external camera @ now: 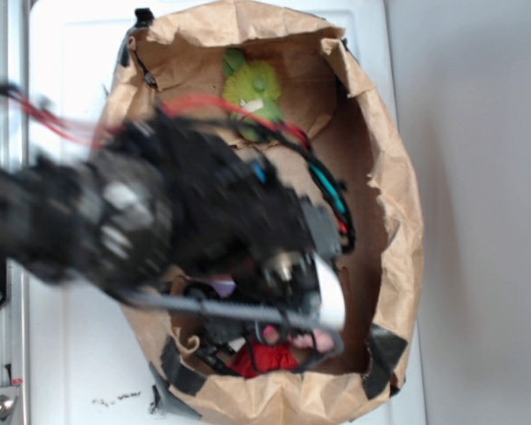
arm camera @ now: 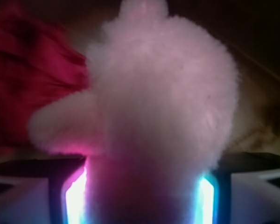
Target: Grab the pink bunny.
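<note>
The pink bunny [arm camera: 163, 93], a pale-pink fuzzy plush, fills most of the wrist view. Its lower body is pinched narrower between my two glowing fingers [arm camera: 74, 198], and the fur touches both. My gripper [arm camera: 140, 200] is shut on it. In the exterior view the blurred black arm reaches down into the near end of a brown paper bag [external camera: 398, 204]. The gripper [external camera: 303, 336] is there, and only a small pink patch of the bunny [external camera: 322, 339] shows under it.
A red cloth lump [arm camera: 28, 79] lies right beside the bunny, to its left in the wrist view, and shows at the bag's near end [external camera: 267, 359]. A green plush toy [external camera: 252, 88] lies at the far end. The bag's walls stand close around the gripper.
</note>
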Controlling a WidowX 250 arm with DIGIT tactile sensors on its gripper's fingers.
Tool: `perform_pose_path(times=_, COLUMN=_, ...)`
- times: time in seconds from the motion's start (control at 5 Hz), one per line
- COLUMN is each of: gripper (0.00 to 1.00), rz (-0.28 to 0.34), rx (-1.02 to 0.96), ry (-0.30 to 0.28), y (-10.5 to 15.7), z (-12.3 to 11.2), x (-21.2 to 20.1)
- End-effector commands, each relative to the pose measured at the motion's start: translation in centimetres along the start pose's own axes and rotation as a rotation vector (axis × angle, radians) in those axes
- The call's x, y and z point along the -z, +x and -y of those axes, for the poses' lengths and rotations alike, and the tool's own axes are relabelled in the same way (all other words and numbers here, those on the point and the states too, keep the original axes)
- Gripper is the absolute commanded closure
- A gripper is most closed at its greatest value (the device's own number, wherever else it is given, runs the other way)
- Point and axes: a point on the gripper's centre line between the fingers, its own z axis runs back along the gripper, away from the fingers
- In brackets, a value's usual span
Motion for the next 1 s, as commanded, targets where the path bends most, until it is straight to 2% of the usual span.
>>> perform_pose_path(times=0.0, gripper=1.0, rz=0.097, rx=-0.157, ry=0.095, y=-0.3, z=-0.5, x=-9.2)
perform_pose_path(times=0.2, gripper=1.0, rz=-0.007, rx=-0.377, ry=0.167, y=-0.1, z=-0.9, x=-11.0)
perform_pose_path(times=0.4, gripper=1.0, rz=-0.191, rx=-0.61, ry=0.234, y=-0.4, z=-1.6, x=-12.1)
perform_pose_path(times=0.6, gripper=1.0, rz=-0.197, rx=-0.717, ry=0.219, y=-1.4, z=-2.4, x=-13.0)
perform_pose_path(times=0.8, gripper=1.0, rz=-0.14, rx=-0.764, ry=0.224, y=-1.6, z=-2.5, x=-13.3)
